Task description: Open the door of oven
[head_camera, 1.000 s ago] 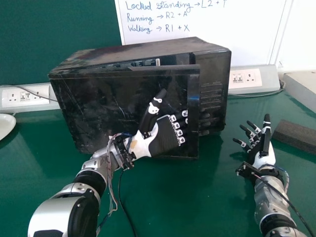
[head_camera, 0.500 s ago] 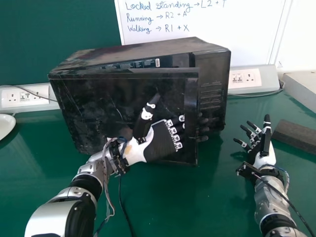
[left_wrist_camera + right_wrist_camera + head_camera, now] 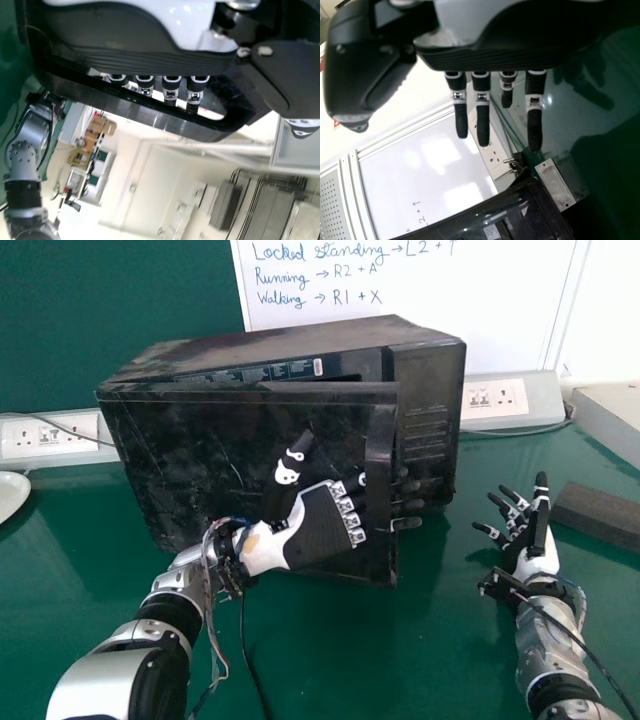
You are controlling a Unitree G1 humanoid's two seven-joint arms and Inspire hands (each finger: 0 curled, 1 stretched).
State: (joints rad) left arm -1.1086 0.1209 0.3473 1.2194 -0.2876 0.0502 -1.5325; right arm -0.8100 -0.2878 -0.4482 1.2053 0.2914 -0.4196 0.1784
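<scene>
Mid-frame, left hand, fingers straight, through handle, best hold for likely rigid, light-swinging oven door; right hand open, lower right.

Whiteboard, plate, dark block.

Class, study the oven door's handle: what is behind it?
The left hand has its fingers behind the handle; in the head view their tips show past its edge, but the handle covers the parts directly behind it.
</scene>
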